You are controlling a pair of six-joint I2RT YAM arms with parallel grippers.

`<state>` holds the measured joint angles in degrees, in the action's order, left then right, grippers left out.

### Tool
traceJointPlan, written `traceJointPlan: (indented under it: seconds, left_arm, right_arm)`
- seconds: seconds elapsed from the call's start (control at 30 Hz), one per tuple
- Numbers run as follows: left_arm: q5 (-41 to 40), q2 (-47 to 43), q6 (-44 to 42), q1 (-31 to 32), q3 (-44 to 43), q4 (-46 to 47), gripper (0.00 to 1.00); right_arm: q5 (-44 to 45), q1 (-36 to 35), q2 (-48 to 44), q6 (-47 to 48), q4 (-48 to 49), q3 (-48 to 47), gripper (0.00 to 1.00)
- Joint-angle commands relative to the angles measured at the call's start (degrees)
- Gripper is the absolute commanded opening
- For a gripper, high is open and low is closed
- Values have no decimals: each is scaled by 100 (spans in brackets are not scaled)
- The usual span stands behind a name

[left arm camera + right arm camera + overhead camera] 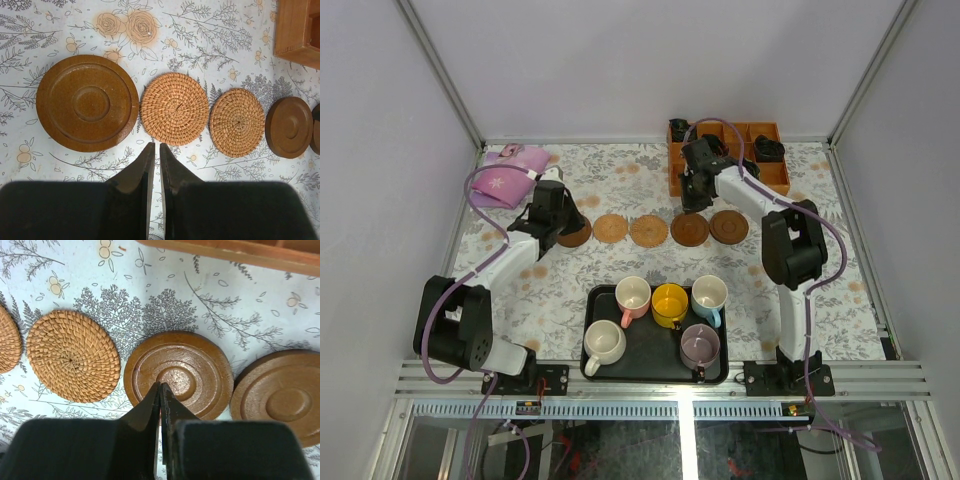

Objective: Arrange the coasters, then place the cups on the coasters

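Wooden ringed coaster (178, 374) beneath closed right jaws; closed, empty left jaws near gap between dark coaster (87, 102), woven coaster (174, 108).

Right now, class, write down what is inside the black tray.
The black tray holds the pink cup, yellow cup and light blue cup at the far side, the cream-white cup and mauve cup nearer. The tray floor under each is hidden.

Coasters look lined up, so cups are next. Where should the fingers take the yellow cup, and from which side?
Probably from straight above, pinching the far wall of the yellow cup at its rim, one finger inside. It stands upright and open in the black tray, pink cup and light blue cup crowding its sides.
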<state>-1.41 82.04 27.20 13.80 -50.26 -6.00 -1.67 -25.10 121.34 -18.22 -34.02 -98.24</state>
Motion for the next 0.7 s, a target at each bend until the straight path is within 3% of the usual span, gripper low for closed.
traceJointPlan:
  seconds: [0.0, 0.37, 0.67]
  left_arm:
    - [-74, 66, -29, -45, -150, 288, 7]
    - [59, 58, -30, -45, -107, 510, 7]
    - [166, 170, 19, -53, -116, 599, 7]
  right_arm:
    - [457, 23, -504, 65, 53, -252, 3]
    - [719, 785, -1060, -175, 310, 1036, 1]
    - [719, 1055, -1044, -217, 475, 1422, 1]
